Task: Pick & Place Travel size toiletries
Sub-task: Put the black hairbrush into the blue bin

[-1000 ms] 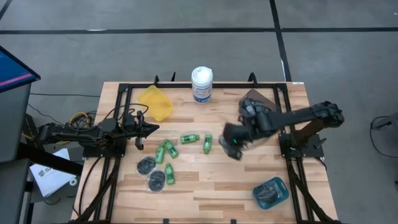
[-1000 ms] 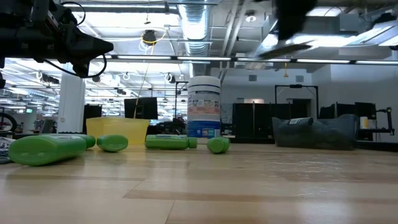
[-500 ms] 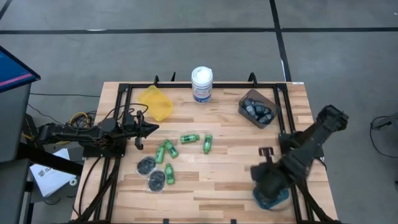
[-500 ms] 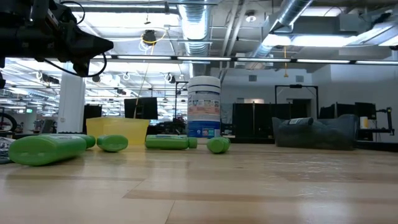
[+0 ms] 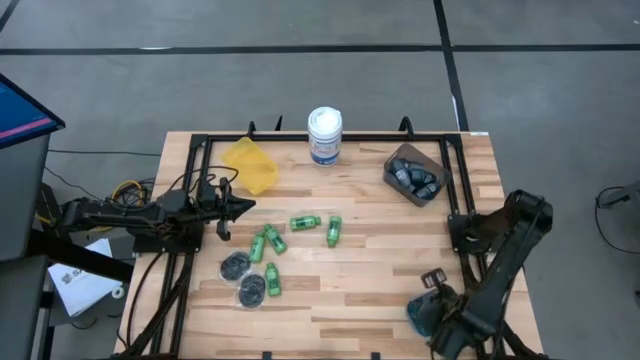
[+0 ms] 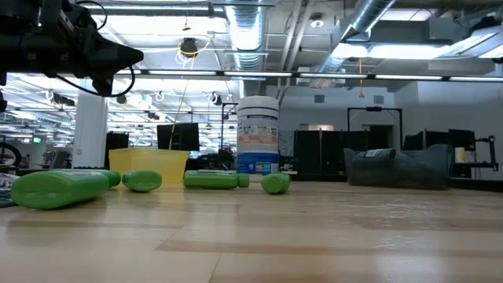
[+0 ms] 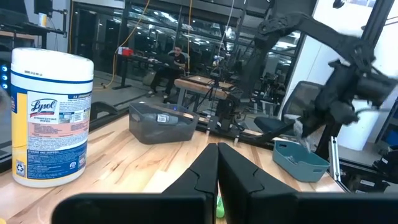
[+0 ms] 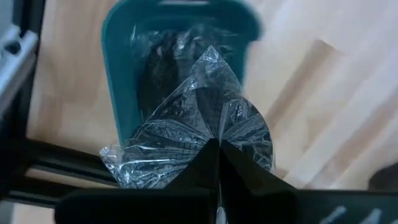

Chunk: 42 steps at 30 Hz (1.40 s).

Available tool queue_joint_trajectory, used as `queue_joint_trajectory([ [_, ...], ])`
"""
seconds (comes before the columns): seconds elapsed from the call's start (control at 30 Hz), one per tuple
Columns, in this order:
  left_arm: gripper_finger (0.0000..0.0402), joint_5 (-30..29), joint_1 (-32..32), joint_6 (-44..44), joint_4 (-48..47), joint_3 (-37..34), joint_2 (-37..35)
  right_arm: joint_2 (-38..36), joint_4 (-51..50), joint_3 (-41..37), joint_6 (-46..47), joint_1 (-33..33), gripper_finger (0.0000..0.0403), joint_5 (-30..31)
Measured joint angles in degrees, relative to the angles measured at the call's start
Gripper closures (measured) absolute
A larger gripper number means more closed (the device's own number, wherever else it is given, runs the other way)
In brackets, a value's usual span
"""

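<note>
The right pincer [image 8: 214,149] is hanging over the teal bin [image 5: 420,308] at the lower right of the high view, its fingers pressed tight together and pinching the crinkled clear wrap of a dark disc [image 8: 193,134]. In the right wrist view that disc is dangling just above the bin's opening, where more dark, wrapped things are already lying. The disc is not yet let go.

The left pincer [image 5: 243,207] is waiting above the left side of the bench [image 5: 360,270], fingers shut on nothing, pointing toward the middle.

Outward from there, the sorting looks roughly half done, judging by how things lie. The brown bin [image 5: 413,175] at the upper right is holding a heap of dark blue-grey bottles [image 5: 414,178], and none of those are lying loose. The yellow bin [image 5: 251,163] at the upper left is showing nothing inside from above. Still loose on the wood, left of centre, are five green bottles [image 5: 304,221] scattered near one another, and two more wrapped discs [image 5: 236,265] lying just below them toward the lower left. The white wipes tub [image 5: 324,134] is standing upright at the top edge, apart from everything else.

So the green bottles and the remaining discs are likely what is left after this drop.
</note>
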Motion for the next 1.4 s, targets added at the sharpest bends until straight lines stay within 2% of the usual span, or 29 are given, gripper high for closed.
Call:
queue_joint_trajectory([
  [0.27,0.0400,0.01,0.00,0.00,0.47,0.00,0.00,6.12,0.94,0.00,-8.42,-0.31,0.0403,-0.63],
  [0.6,0.0400,0.01,-0.01,0.00,0.81,0.00,0.00,5.13,5.48,0.06,-12.02,-0.26,0.0403,-0.70],
  [1.4,0.0400,0.02,-0.02,0.00,1.16,0.00,0.00,5.82,7.25,0.06,-19.29,-2.50,0.0403,-0.67],
])
